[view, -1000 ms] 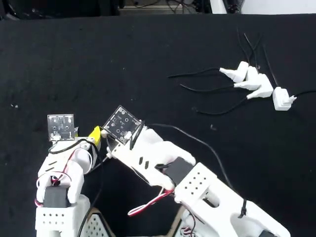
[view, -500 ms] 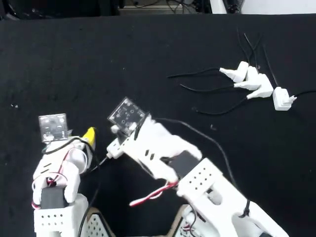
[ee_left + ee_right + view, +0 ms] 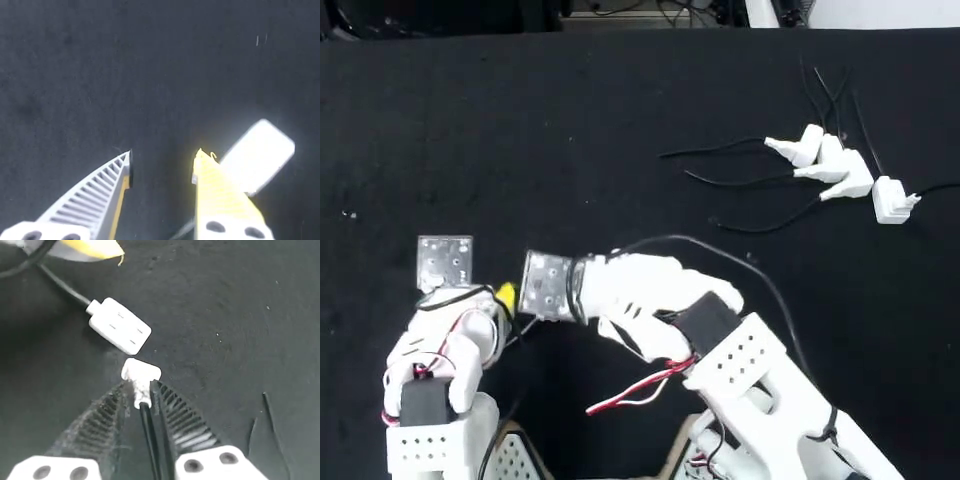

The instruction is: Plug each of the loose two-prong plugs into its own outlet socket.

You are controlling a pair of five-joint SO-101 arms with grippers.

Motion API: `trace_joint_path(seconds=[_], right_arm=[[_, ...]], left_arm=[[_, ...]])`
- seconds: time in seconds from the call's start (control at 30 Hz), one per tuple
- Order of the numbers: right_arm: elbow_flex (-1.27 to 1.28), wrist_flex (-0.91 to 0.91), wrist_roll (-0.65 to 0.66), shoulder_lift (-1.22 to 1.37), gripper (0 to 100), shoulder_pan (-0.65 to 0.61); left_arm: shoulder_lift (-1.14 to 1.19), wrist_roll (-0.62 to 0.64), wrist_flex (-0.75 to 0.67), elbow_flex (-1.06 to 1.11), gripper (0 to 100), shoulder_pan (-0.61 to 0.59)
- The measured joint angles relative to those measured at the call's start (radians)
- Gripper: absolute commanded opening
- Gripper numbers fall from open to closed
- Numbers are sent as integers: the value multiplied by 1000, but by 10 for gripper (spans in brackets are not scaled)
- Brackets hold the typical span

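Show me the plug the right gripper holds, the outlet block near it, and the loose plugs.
held plug (image 3: pixel 141 373), right wrist view, on its white head.
outlet block (image 3: pixel 120 326), right wrist view, on its slotted face.
loose plugs (image 3: pixel 834 160), high view, on the middle plug's body.

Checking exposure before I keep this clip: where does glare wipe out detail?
Left wrist view: the outlet socket glares plain white, slots lost. Right wrist view: its slots and the plug read fine. High view: the left arm's wrist plate shines pale.

Worktop (image 3: pixel 570 120) layout
Plug (image 3: pixel 141 372) in right gripper (image 3: pixel 140 390), just beside outlet socket (image 3: pixel 120 326); left gripper (image 3: pixel 162 160) adj. to outlet socket; loose plugs (image 3: pixel 825 160) far right, well apart.
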Motion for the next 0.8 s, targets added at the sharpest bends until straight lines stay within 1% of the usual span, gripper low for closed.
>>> trace_joint_path(seconds=[0.13,0.23,0.37,0.47,0.6,0.73,0.8], right_arm=[[-18,0,64,57,11,-2],[-92,0,80,133,11,0],[-224,48,84,256,11,32],[-298,106,95,313,11,34],[-318,132,97,316,11,34],[-319,137,100,324,11,34],[-319,137,100,324,11,34]], left_arm=[[43,-44,14,-2,210,0],[143,-51,-12,-2,211,40],[354,-51,-72,-28,211,127],[519,-51,-106,-78,211,157],[671,-51,-167,-97,211,160],[735,-54,-229,-100,211,155],[744,-54,-252,-100,211,120]])
